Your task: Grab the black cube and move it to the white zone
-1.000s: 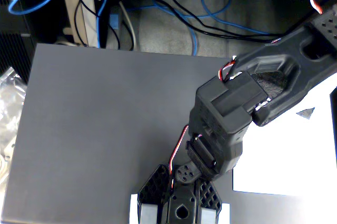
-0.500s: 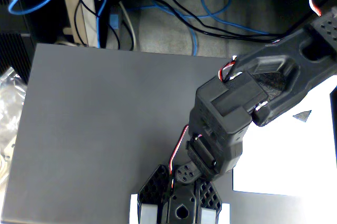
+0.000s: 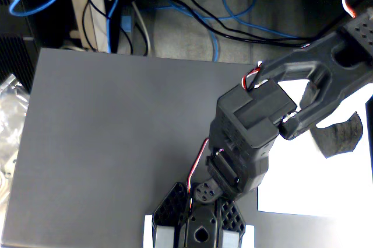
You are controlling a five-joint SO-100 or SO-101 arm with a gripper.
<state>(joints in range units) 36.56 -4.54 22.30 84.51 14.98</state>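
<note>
The black cube (image 3: pixel 344 134) lies on the white zone (image 3: pixel 315 184) at the right of the fixed view. A link of my arm crosses over the cube's left end and hides part of it. My arm's base is far from it, at the bottom edge over the dark grey mat, with the arm reaching to the upper right. Its two honeycomb-patterned parts (image 3: pixel 168 210) stand spread apart, and the cube is not between them. The base is cut off by the frame's lower edge.
The dark grey mat (image 3: pixel 111 143) covers most of the table. Crinkled clear plastic (image 3: pixel 10 114) lies off its left edge. Blue and black cables (image 3: pixel 215 32) and a desk leg (image 3: pixel 87 9) run along the back.
</note>
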